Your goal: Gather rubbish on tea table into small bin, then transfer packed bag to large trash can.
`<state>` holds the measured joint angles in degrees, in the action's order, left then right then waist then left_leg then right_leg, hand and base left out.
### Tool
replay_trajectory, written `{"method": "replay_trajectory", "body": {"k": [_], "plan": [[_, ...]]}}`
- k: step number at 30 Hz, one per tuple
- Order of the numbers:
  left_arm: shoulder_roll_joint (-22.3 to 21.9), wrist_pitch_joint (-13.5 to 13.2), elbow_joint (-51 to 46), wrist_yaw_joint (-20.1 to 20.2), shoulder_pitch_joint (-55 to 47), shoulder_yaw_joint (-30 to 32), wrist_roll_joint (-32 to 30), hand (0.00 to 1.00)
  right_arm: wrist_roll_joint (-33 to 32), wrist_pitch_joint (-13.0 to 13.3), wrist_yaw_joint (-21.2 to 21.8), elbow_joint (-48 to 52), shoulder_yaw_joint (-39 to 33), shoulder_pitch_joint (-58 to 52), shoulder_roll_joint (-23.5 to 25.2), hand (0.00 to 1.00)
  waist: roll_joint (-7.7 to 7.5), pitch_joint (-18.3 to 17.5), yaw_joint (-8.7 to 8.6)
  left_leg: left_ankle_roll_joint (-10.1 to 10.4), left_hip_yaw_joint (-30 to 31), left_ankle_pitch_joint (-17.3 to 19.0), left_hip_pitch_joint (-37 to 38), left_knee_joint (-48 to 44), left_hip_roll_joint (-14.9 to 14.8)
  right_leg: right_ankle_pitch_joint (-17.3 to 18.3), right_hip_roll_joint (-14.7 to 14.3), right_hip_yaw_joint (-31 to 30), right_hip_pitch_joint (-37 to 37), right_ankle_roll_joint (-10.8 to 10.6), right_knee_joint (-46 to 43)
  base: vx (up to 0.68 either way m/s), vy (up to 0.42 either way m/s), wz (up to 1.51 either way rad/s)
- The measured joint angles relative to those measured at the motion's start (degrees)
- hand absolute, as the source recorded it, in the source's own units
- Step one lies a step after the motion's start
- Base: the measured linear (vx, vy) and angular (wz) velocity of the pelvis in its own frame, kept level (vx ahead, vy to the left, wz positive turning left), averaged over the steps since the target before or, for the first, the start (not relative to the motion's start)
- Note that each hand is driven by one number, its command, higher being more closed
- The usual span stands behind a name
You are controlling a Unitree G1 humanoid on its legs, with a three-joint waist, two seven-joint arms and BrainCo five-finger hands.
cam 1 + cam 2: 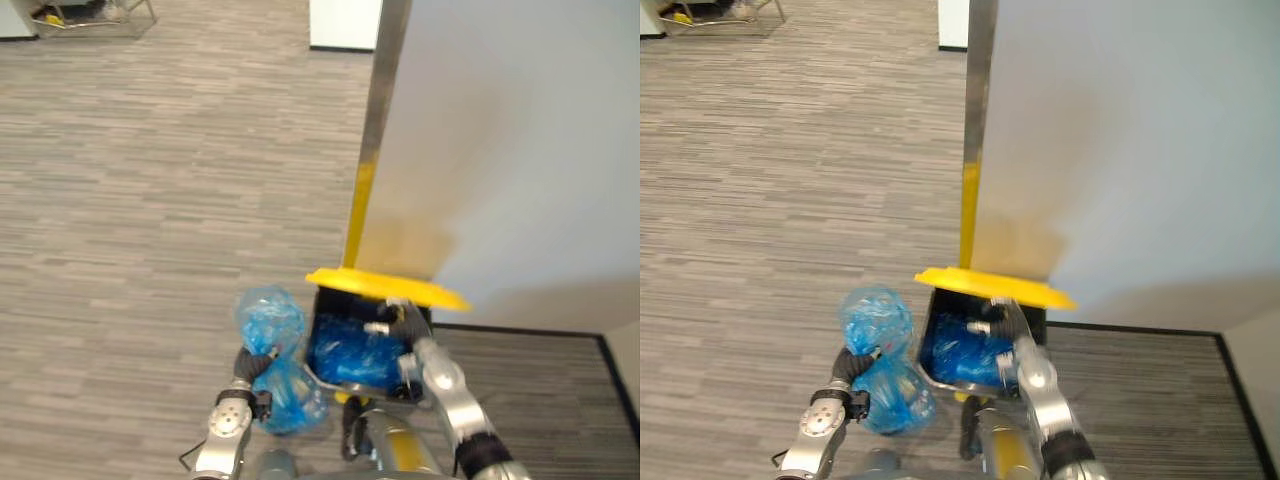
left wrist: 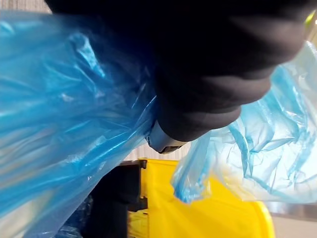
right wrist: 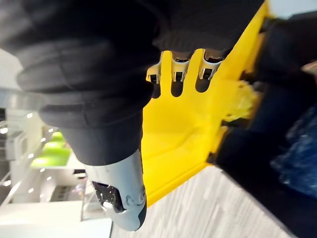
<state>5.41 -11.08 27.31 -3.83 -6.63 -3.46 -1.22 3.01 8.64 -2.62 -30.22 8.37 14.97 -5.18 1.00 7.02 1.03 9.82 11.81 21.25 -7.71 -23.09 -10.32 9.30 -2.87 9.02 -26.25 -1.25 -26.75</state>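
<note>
A crumpled blue plastic bag [image 1: 272, 322] bulges above and below my left hand [image 1: 251, 366], which is shut on its middle, just left of the large trash can. In the left wrist view the bag [image 2: 64, 114] wraps round the hand's dark cover. The large trash can [image 1: 320, 305] is black with a blue liner [image 1: 352, 357] inside. Its yellow lid [image 1: 385, 285] is tipped up. My right hand [image 1: 408, 322] reaches from the right, with straight fingers [image 3: 174, 69] pressed against the lid's underside [image 3: 183, 124] and the thumb apart.
A pale grey wall panel with a metal edge [image 1: 385, 80] rises right behind the can. A dark strip [image 1: 530, 332] runs along its foot on the right. Open wood-look floor lies to the left; a metal rack [image 1: 90, 15] stands at the far top left.
</note>
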Motion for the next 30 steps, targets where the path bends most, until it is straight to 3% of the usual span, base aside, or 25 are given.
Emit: {"method": "replay_trajectory", "body": {"k": [3, 6, 10, 13, 17, 23, 28, 30], "plan": [[1.1, -0.5, -0.3, -0.1, -0.1, -0.5, 0.7, 1.0, 0.0, -0.1, -1.0, -2.0, 0.9, 7.2, -2.5, 0.0, 0.1, 0.3, 0.19, 1.1, 2.4, -2.5, -1.3, 3.0, 0.4, -2.5, 0.1, 0.5, -0.2, 0.9, 3.4, -0.05, -0.069, 0.41], [2.6, -0.8, -3.7, -0.2, 1.5, -2.4, 1.5, 1.0, -0.2, -0.1, -2.4, -4.0, 0.6, 15.4, -8.2, 0.0, 0.69, 2.1, 0.76, 1.7, 3.9, -2.8, -5.6, -1.0, 0.6, -4.3, 0.3, 2.2, -1.9, 2.2, 4.7, -0.05, -0.017, 0.16], [4.0, -1.2, -7.1, 0.0, 5.4, -5.7, 4.1, 1.0, -0.2, -0.1, -3.0, -4.8, 0.7, 19.3, -12.8, 0.0, 0.5, 5.0, 0.89, 1.5, 4.3, -3.8, -6.8, 0.1, 1.9, -5.3, 1.9, 2.6, -2.2, 1.0, 5.3, -0.07, 0.028, 0.13], [5.0, -2.4, -11.4, 0.1, 8.2, -8.9, 6.4, 1.0, -0.2, 0.0, -3.4, -4.2, 0.9, 19.3, -13.5, 0.0, 0.63, 6.2, -0.21, 2.1, 6.0, -4.4, -8.0, 0.3, 2.3, -5.5, 2.1, 2.8, -2.3, 0.7, 6.1, -0.03, 0.016, 0.27], [4.9, -3.3, -12.9, 0.1, 14.4, -14.1, 8.4, 1.0, -0.2, -0.1, -3.4, -4.3, 1.0, 19.3, -13.9, 0.0, 0.6, 8.0, -0.2, 2.1, 6.0, -4.4, -8.2, 0.1, 2.5, -5.5, 2.2, 2.8, -2.3, 0.6, 5.9, 0.0, 0.002, 0.06], [2.6, -3.5, -12.9, -0.1, 27.1, -24.3, 9.5, 1.0, -0.1, -0.2, -3.5, -1.9, 1.2, 19.4, -14.1, 0.0, -0.04, 12.1, -1.06, 1.9, 4.7, -4.6, -8.4, -0.4, 3.3, -4.7, 3.2, 1.7, -4.2, 0.5, 2.3, 0.02, -0.005, -0.04], [-0.9, -3.9, -3.3, -1.9, 36.1, -27.7, 8.1, 1.0, 0.0, -0.3, -3.6, 2.1, 2.3, 20.3, -14.1, 0.0, -1.15, 14.0, -2.23, 1.3, 1.0, -4.1, -8.0, -1.1, 3.3, -4.4, 3.0, -1.1, -5.5, 0.1, 0.8, -0.01, 0.005, -0.24], [-1.1, -3.8, 0.8, -2.9, 39.1, -28.8, 6.6, 1.0, 0.0, -0.3, -3.6, 3.0, 4.2, 21.5, -14.0, 0.0, -1.67, 15.3, -3.66, 1.4, 0.2, -3.7, -7.9, -1.5, 3.3, -4.4, 2.9, -1.8, -5.6, 0.1, 0.8, -0.05, 0.0, -0.25]]}}
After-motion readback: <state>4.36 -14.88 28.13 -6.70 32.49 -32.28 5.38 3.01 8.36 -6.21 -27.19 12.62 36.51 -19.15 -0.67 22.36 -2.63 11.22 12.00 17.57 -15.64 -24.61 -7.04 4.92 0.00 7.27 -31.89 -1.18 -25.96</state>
